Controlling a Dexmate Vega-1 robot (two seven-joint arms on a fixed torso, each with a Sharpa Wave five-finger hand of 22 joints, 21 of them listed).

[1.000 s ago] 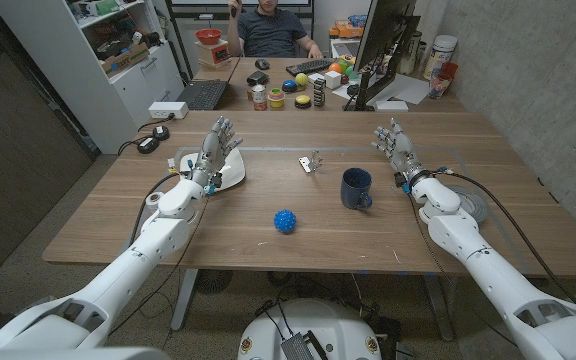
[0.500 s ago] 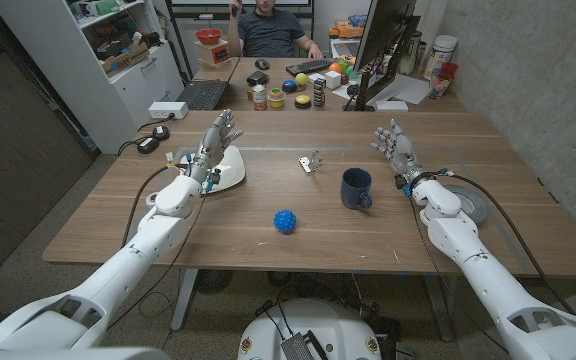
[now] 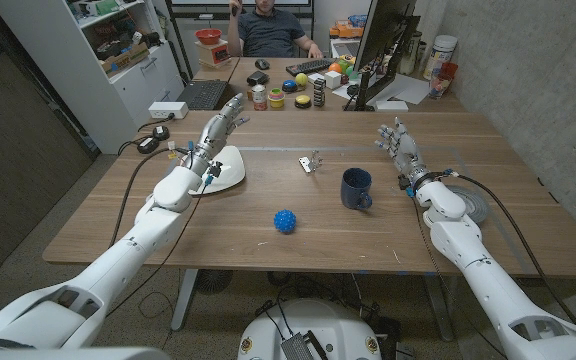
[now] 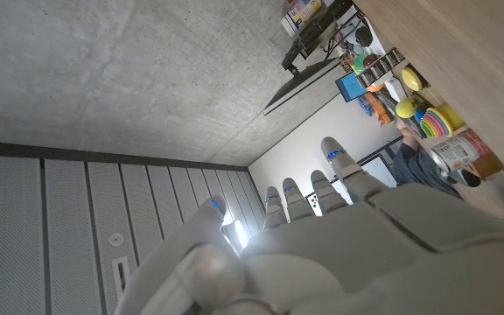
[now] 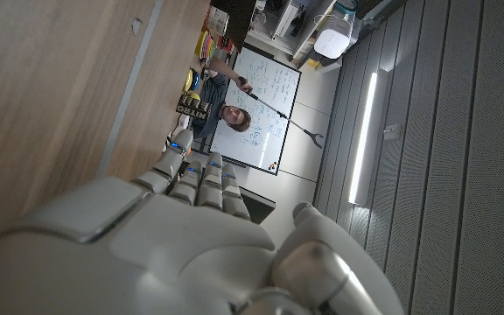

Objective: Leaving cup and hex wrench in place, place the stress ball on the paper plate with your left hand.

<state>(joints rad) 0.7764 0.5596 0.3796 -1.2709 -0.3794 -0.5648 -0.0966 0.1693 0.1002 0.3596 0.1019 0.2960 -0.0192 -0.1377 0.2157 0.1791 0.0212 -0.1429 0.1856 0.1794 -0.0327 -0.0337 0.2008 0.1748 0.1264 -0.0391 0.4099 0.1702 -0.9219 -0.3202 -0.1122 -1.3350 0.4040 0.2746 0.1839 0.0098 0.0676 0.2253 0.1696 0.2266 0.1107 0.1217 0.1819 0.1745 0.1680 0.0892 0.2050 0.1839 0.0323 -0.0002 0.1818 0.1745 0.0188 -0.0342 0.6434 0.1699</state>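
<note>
A blue spiky stress ball point(image 3: 285, 221) lies on the wooden table near its front middle. The white paper plate point(image 3: 230, 170) sits at the left of the table. My left hand point(image 3: 219, 128) hovers over the plate's far side, open, fingers stretched away from me. A dark blue cup point(image 3: 356, 188) stands right of centre, and the small metal hex wrench point(image 3: 311, 163) lies behind and left of it. My right hand point(image 3: 399, 147) is open, raised to the right of the cup, holding nothing. The left hand point(image 4: 322, 236) and the right hand point(image 5: 182, 227) each appear from behind in their wrist views.
A second desk behind the table carries a laptop point(image 3: 203, 95), a monitor point(image 3: 383, 45), cans and coloured items; a person point(image 3: 273, 25) sits behind it. A grey round disc point(image 3: 470, 205) lies by my right forearm. A shelf unit point(image 3: 108, 50) stands at far left.
My left hand has risen and reached farther back over the plate's far edge, fingers stretching out. The right hand, ball, cup and wrench have stayed put.
</note>
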